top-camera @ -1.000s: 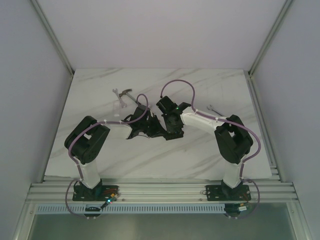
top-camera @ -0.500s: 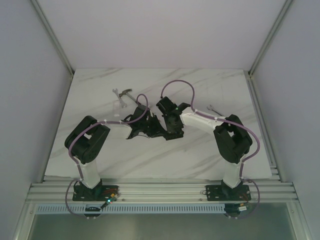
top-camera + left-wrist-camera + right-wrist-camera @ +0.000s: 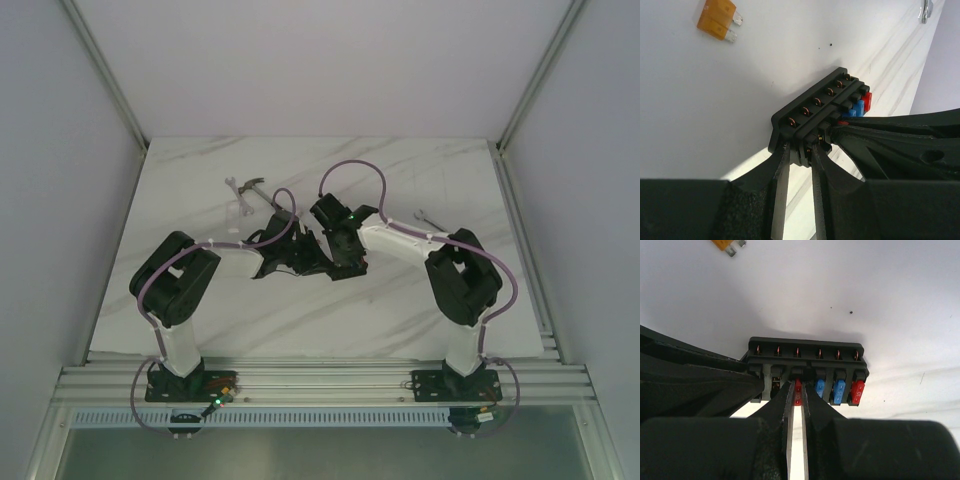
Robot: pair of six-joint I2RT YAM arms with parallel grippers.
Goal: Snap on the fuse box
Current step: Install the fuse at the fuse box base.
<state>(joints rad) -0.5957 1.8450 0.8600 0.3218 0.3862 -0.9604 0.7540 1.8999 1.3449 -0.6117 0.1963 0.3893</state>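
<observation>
Mid-frame, the left pincer clamps one end of the fuse box while the right pincer, nearly closed, pinches a red fuse seated in it.

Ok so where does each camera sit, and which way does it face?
Top external: above and behind the bases, looking down on the table; both whole arms show.
Left wrist: on the left arm, looking along the left gripper, clamped on the fuse box end.
Right wrist: on the right arm, looking along the right gripper, pinching a red fuse in the box.
Shared: both wrist views show the box and a loose orange fuse.
</observation>
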